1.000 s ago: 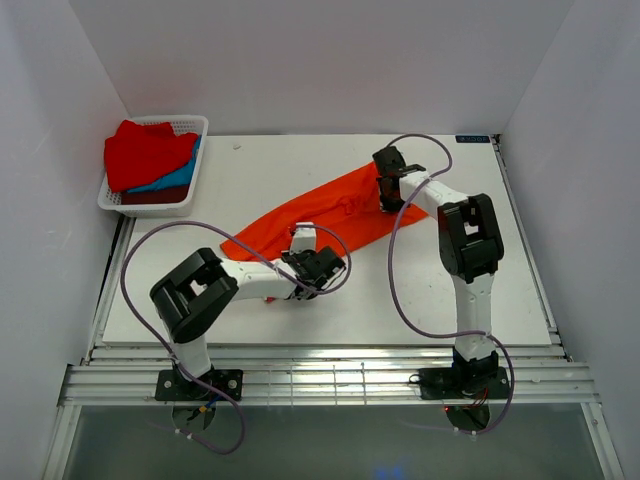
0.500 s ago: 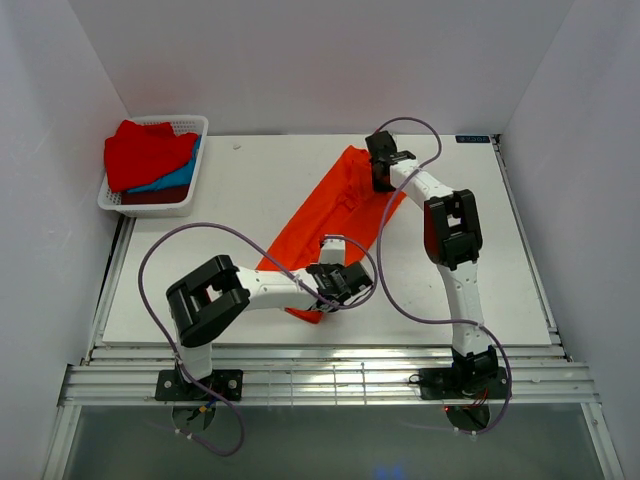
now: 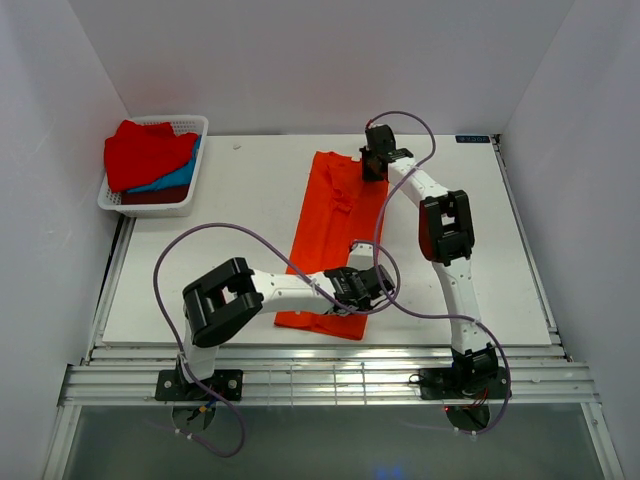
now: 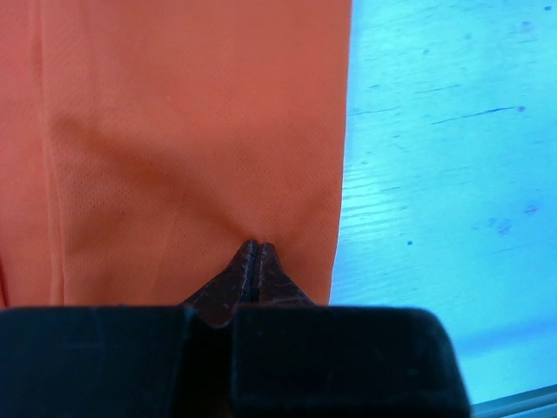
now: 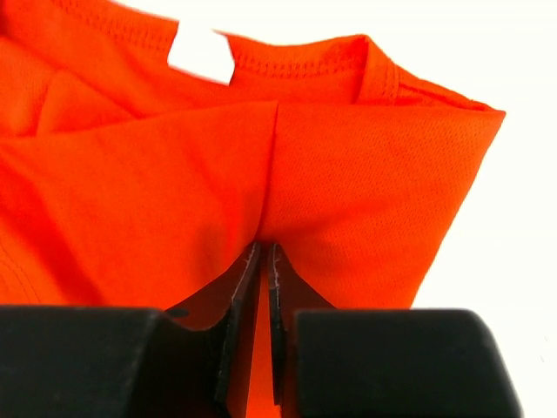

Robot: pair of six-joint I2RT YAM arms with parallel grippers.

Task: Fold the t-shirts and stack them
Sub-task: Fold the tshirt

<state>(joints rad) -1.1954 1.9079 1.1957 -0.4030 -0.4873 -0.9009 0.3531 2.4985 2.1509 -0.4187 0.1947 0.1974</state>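
The orange shirt [image 3: 335,235] lies on the table [image 3: 480,270] as a strip running from 12 to 6 o'clock. The right gripper [image 5: 264,248] pinches the collar end at 12. The left gripper [image 4: 254,248] is clamped on the hem at 5. This likely pulls the shirt straight for folding.

The left arm [image 3: 285,288] and right arm [image 3: 458,290] have white links, black joint housings and looping purple cables [image 3: 200,232]. Black end effectors [image 4: 254,247] taper to dark fingers.
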